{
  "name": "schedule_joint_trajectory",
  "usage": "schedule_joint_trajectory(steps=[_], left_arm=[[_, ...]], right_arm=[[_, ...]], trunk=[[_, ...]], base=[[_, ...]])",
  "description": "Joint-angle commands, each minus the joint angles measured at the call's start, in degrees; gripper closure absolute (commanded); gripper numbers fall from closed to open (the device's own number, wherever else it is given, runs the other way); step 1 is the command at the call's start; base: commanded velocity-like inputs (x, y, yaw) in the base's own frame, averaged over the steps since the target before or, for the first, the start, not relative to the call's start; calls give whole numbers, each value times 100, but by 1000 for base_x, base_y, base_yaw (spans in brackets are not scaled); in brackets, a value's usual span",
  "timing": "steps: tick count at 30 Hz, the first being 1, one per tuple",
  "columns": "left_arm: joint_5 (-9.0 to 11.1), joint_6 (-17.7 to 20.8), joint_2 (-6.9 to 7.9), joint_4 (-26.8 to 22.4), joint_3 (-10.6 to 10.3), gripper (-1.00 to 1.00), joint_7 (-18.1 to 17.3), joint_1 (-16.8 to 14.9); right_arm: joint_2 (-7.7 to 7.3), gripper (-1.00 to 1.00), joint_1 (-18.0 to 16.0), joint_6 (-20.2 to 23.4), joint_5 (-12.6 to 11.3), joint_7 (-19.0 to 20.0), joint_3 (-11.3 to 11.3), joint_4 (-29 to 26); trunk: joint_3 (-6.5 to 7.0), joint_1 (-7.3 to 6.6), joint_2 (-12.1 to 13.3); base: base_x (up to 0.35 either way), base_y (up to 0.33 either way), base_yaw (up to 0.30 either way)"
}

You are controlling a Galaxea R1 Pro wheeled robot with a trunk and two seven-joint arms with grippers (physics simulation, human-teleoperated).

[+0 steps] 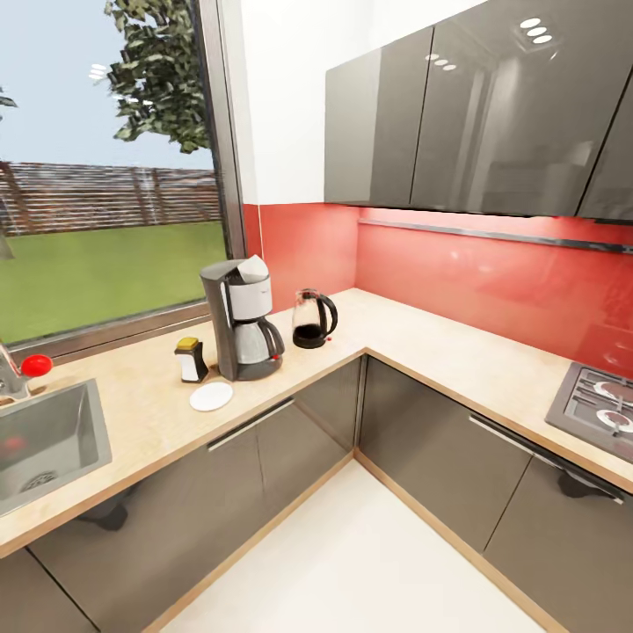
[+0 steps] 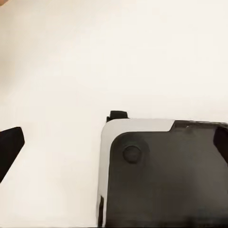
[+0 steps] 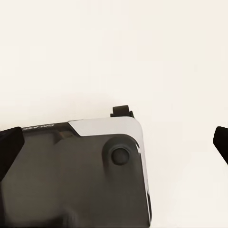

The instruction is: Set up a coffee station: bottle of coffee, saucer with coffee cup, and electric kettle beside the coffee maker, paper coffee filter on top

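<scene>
Glossy grey cabinet fronts (image 1: 264, 457) with slim bar handles fill the lower part of the head view, under the pale beige speckled surface (image 1: 422, 347), which bends in an L. At the far left a brushed steel sink (image 1: 48, 444) is sunk into it, with a round red knob (image 1: 36, 365) at its back edge. Right of the sink stands the bottle of coffee (image 1: 190, 360), small, dark, white-labelled and yellow-capped. Just in front of it lies the saucer (image 1: 211, 396), a flat round white disc with nothing on it. Next comes the coffee maker (image 1: 240, 321), a tall dark-grey body with a silver-white front and a glass carafe; the paper coffee filter (image 1: 255, 266), a pointed white fold, sits on its top. Further right, near the corner, stands the electric kettle (image 1: 312, 319), rounded clear glass with a black base and loop handle. A smooth red backsplash (image 1: 492, 281) runs behind, mirror-grey wall cabinets (image 1: 475, 114) hang above, and a steel hob (image 1: 593, 404) lies at the right edge.

Both wrist views show a dark rounded robot housing over pale floor. Both tools stand wide open.
</scene>
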Motion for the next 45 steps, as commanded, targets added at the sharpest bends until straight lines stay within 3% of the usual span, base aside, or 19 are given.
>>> schedule_joint_trajectory(steps=[1,4,12,16,17,18,22,28,45], left_arm=[[-21,-5,-2,121,44,-100,192,-5],[-73,-10,-7,477,47,-100,702,4],[-84,-11,-50,584,55,-100,816,151],[-88,-17,-111,582,69,-100,823,162],[-94,-17,-149,579,72,-100,832,163],[-97,-15,-162,579,73,-100,845,163],[-92,-1,-179,582,81,-100,1135,163],[-77,39,-224,652,83,-100,1805,164],[-67,28,-258,682,83,-100,1900,164]], right_arm=[[0,-100,-2,28,-21,3,-35,-11],[-4,-100,-3,19,-25,-18,-41,-17],[-7,-100,-9,25,-20,-32,39,-190],[-16,-100,-10,11,-19,-39,344,-245],[-16,-100,-9,3,-19,-40,601,-253],[-17,-100,-8,-16,-20,-41,694,-254],[-18,-100,-8,-164,-25,-41,857,-246],[-27,-100,-9,-265,-28,-41,900,-224],[-27,-100,-8,-277,-28,-41,906,-221]], trunk=[[-13,3,-13],[-13,3,-13],[-13,3,-13],[-13,3,-13],[-13,3,-13],[-13,3,-13],[-15,3,-13],[-33,3,-13],[-123,3,-13]], base=[[0,0,0],[0,0,0],[0,0,135],[0,-51,267],[0,-210,274],[0,-230,275],[0,-250,275],[0,-265,252],[0,-267,220]])
